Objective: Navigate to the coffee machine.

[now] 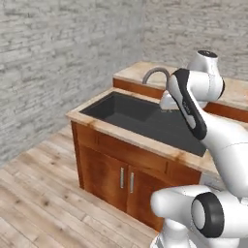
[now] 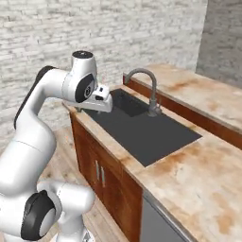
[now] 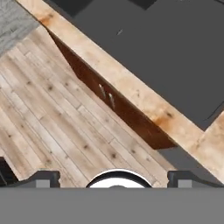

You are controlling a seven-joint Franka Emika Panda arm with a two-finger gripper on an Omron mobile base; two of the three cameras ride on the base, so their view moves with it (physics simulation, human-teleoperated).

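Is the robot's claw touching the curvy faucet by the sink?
Apart. In the right base view the claw hangs over the counter's front edge, with the dark sink lying between it and the faucet.

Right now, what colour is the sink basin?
Dark charcoal grey, nearly black; the sink basin shows best in the right base view.

1. A dark sink (image 2: 142,130) sat recessed in a tan stone counter (image 2: 198,179).
2. A curved grey faucet (image 2: 150,90) stood at its far rim.
3. Cabinet doors (image 1: 118,177) (two metal handles) closed the front below.
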